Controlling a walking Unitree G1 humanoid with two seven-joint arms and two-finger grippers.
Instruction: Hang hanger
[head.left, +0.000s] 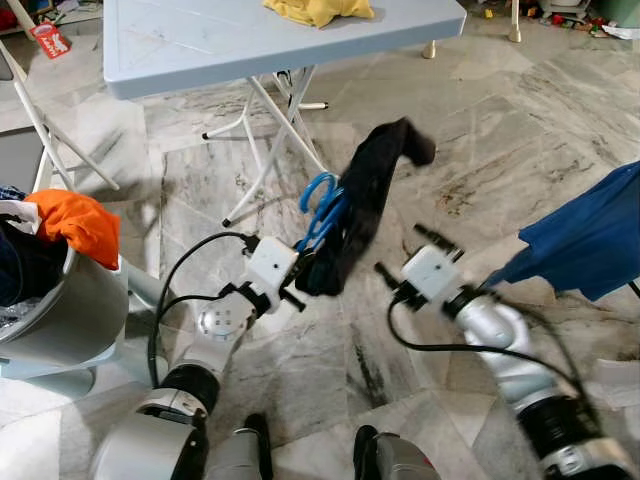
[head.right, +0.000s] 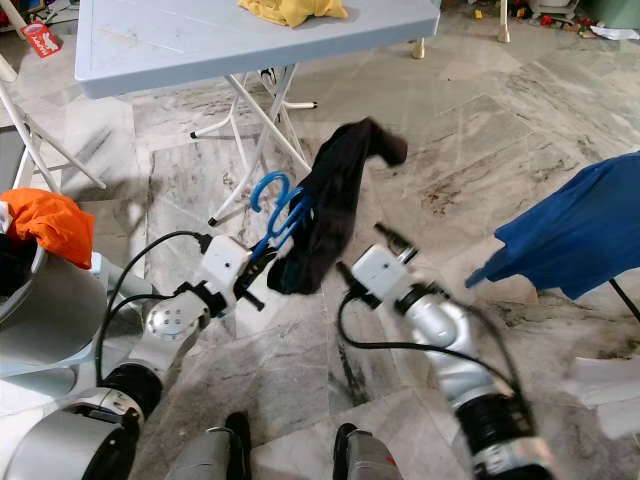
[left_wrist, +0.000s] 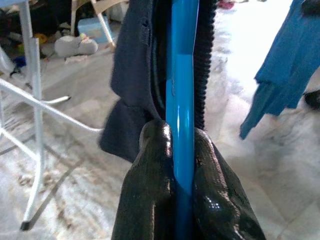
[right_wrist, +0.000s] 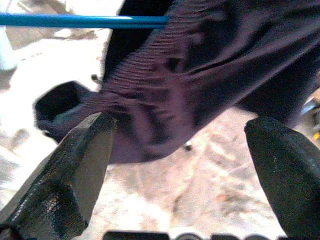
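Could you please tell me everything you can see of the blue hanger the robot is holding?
The blue hanger looks like smooth, glossy plastic tubing with a curved hook at its upper end. It is held above the marble floor, tilted, with the left gripper shut on one straight bar. A dark garment is draped over it, hiding most of its frame. The open right gripper is close to the garment but not touching the hanger.

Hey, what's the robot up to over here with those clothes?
The left gripper is shut on a blue hanger with a dark garment draped on it, held up above the marble floor. The right gripper is open beside the garment, not touching it. A blue shirt hangs off to the robot's right.
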